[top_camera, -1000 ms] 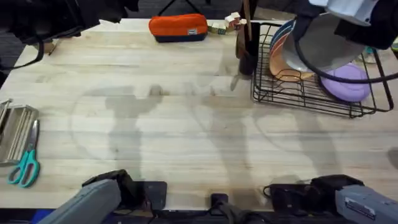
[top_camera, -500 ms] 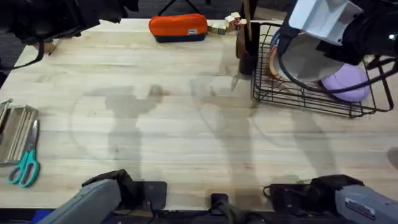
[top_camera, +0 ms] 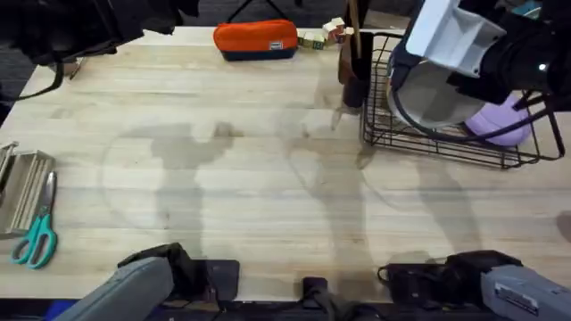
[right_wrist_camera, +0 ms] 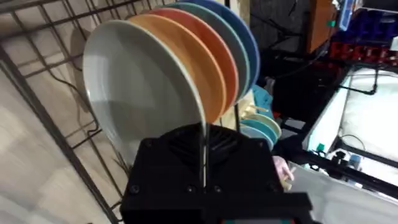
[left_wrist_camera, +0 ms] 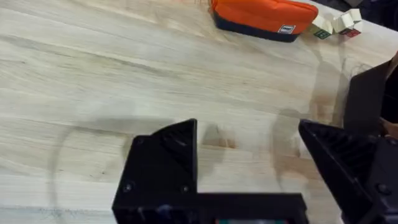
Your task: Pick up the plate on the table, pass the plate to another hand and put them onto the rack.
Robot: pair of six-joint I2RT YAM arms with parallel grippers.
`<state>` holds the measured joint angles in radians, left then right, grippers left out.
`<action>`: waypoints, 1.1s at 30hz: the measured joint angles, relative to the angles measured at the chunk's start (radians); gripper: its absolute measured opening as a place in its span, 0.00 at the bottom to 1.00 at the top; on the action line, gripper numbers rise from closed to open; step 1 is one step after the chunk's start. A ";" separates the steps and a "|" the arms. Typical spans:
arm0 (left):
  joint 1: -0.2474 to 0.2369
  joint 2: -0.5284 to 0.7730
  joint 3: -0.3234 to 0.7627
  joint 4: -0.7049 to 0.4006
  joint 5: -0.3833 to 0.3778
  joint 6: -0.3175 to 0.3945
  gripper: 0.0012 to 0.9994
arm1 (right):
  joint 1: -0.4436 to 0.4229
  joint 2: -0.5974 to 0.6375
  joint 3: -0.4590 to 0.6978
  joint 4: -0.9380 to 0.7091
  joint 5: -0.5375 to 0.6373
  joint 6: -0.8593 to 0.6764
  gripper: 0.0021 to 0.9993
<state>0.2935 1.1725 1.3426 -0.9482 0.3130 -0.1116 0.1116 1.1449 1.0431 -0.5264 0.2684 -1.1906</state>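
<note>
The pale grey-white plate stands nearly upright in the black wire rack at the table's far right. In the right wrist view the plate leans beside an orange plate, with blue plates behind that. My right gripper is shut on the pale plate's rim, which runs between its black fingers. My left gripper hangs open over bare tabletop, with nothing between its fingers.
A lilac plate lies in the rack's right half. An orange pouch and small blocks sit at the table's far edge. Scissors and a metal holder lie at the left edge. A dark upright post stands by the rack.
My right arm has carried the pale plate leftward and down, from above the lilac plate into the rack next to the orange plate. The left arm has stayed put.
</note>
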 joint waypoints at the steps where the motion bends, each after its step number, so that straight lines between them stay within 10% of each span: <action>1: 0.000 0.000 0.000 0.000 0.000 0.000 0.99 | 0.000 0.000 -0.007 0.002 0.000 0.002 0.03; 21: 0.000 0.000 0.000 0.000 0.000 0.000 0.99 | -0.003 0.000 -0.102 0.012 0.005 0.006 0.04; 33: 0.000 0.000 0.000 0.000 0.000 0.000 0.99 | -0.003 0.000 -0.108 0.004 0.004 0.009 0.47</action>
<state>0.2935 1.1725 1.3426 -0.9482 0.3126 -0.1116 0.1089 1.1446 0.9348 -0.5220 0.2722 -1.1812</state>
